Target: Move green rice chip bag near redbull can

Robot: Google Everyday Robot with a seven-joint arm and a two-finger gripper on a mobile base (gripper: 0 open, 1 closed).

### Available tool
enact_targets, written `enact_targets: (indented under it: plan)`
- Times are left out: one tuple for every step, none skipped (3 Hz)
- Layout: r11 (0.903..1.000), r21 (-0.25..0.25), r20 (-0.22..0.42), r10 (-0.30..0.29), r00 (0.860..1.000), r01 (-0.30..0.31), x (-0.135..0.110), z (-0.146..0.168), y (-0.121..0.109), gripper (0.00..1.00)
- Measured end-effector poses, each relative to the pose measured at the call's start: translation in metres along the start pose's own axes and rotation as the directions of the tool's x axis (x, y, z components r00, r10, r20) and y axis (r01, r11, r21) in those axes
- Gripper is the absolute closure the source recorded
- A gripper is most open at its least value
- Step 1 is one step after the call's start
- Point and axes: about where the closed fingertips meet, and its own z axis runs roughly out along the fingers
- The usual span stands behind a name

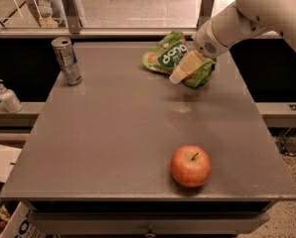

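Grey and matte, the square tabletop (113, 133) fills most of the view, with a metal-framed railing and pale floor behind it. Left of the slim silver-grey redbull can (67, 61), and lower than it, a white plastic pump bottle (6, 95) stands on a side ledge off the tabletop. The can itself stands upright near the far left corner of the tabletop.

Well apart to the right of the can, at about the same depth near the far edge, lies the crumpled bright-green foil rice chip bag (170, 56); its dark-green patch with white letters faces up. The cream-coloured gripper (180, 73) hovers over the bag's side farthest from the can, pointing down and toward the can, with green foil showing on both sides of it. It is not clamped on the foil, but whether it is open cannot be told.

Farther right of the can and much nearer the front edge sits a round red apple (190, 165), upright with its stem up. The white robot arm (257, 14) reaches in from the upper right corner.
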Motion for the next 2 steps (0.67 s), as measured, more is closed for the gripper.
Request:
enact_targets:
  plan:
    - [1.0,-0.004,-0.017,0.004,1.0,-0.004,0.0069,0.0137,-0.0063,0.0]
    - [0.9999,-0.011,-0.025,-0.001,1.0,0.0,0.0134,0.022,-0.0083,0.18]
